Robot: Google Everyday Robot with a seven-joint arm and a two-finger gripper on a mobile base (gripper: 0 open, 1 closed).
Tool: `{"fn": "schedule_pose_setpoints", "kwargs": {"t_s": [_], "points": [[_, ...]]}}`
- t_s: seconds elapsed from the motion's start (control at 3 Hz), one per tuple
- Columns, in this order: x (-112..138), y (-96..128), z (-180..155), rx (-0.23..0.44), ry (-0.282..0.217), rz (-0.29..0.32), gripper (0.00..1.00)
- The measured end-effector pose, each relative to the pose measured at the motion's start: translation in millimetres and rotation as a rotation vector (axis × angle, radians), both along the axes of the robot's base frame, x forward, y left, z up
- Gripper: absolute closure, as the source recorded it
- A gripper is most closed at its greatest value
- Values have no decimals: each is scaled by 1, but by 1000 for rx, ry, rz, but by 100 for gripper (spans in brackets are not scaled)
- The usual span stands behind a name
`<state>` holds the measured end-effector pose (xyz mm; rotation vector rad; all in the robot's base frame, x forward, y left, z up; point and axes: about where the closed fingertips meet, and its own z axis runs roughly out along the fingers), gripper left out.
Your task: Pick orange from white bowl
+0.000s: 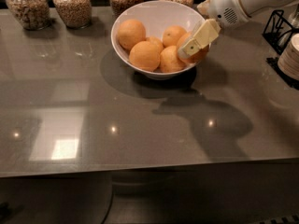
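The white bowl [140,13] stands at the back middle of the grey table and holds several oranges. The deep reddish-orange orange [199,56] sits at the bowl's right side, level with the rim. My gripper [189,52] reaches in from the upper right. Its cream finger [200,37] lies across the front of this orange and the fingers are open around it. Paler oranges [145,55] lie to its left in the bowl. The far finger shows above the bowl's back right rim.
Several glass jars of grains [72,6] line the back edge of the table [140,125]. A black wire rack [279,29] and a stack of plates [290,55] stand at the right edge. The arm's shadow falls in front of the bowl.
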<state>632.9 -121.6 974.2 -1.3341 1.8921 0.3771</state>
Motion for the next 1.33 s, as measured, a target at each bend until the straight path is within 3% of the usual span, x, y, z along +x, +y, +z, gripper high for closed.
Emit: {"fn": "schedule_pose_setpoints", "kwargs": {"t_s": [1.0, 1.33], "points": [[14, -7, -43, -28, 73, 3, 0], [8, -11, -55, -43, 98, 5, 19]]}}
